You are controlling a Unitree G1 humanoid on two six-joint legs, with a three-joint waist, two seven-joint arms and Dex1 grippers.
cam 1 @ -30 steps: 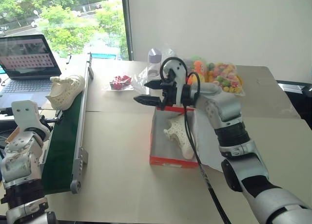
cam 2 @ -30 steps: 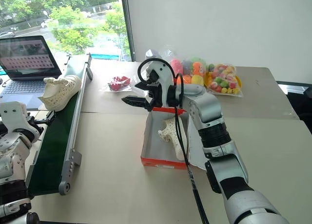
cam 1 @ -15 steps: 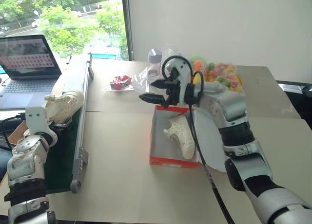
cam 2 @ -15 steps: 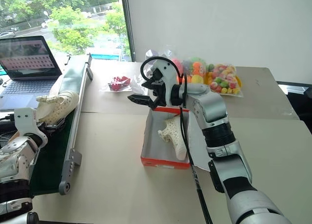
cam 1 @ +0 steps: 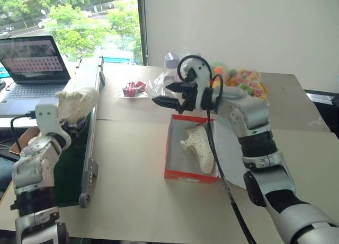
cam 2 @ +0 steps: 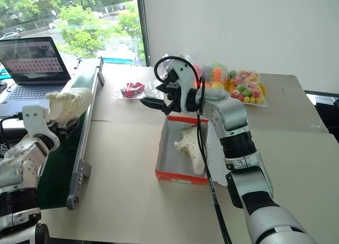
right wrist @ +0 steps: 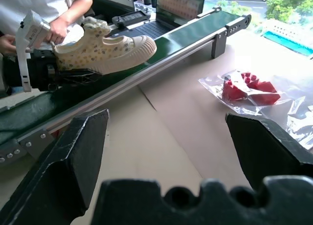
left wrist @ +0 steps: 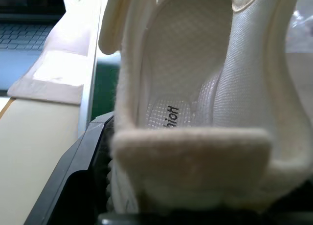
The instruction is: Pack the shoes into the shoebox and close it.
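shoebox (cam 1: 192, 172): sits open on the table, one shoe (cam 1: 198, 145) already lying inside it
second shoe (cam 2: 70, 102): well left of the shoebox, over the green conveyor (cam 1: 71, 164)
left gripper (right wrist: 63, 77): closed around the second shoe's heel end, from what I can see
right gripper (cam 1: 170, 94): just above the shoebox's far edge, jaws spread wide, nothing in them
handling: I reckon it's light and soft, fabric upper will squash, so I'd grip the stiffer heel or sole
views: right wrist view shows a person (right wrist: 39, 7) beyond the conveyor; left wrist view gives me the insole print
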